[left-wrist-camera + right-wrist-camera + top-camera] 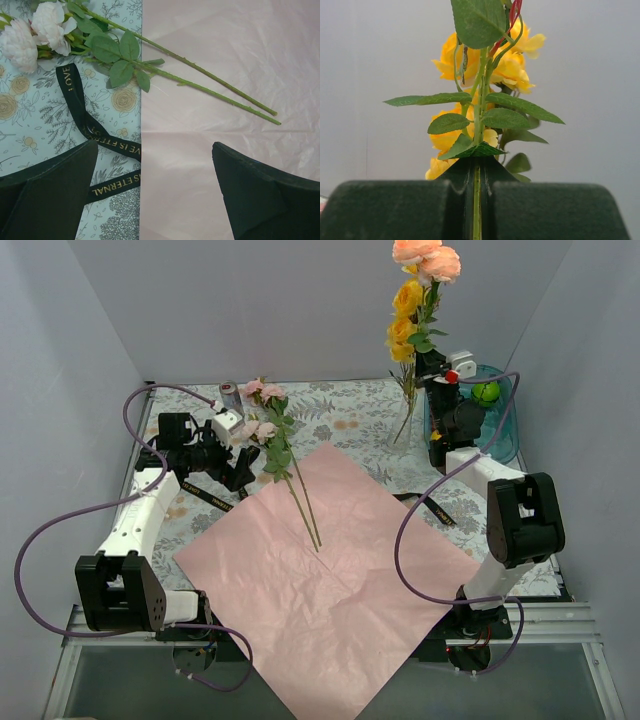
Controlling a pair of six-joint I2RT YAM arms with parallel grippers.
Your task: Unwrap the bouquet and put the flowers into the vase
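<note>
Right hand point(476, 200) tight around flower stem point(478, 125)

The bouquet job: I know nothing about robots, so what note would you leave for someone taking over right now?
Left gripper: open, over the ribbon and the paper sheet edge.
Right gripper: shut on the stem of the peach flowers, upright above the vase.
Done: paper sheet unwrapped, spread flat.
To do: release the peach flowers into the vase, then move the two pink flowers lying across the paper's edge.
</note>
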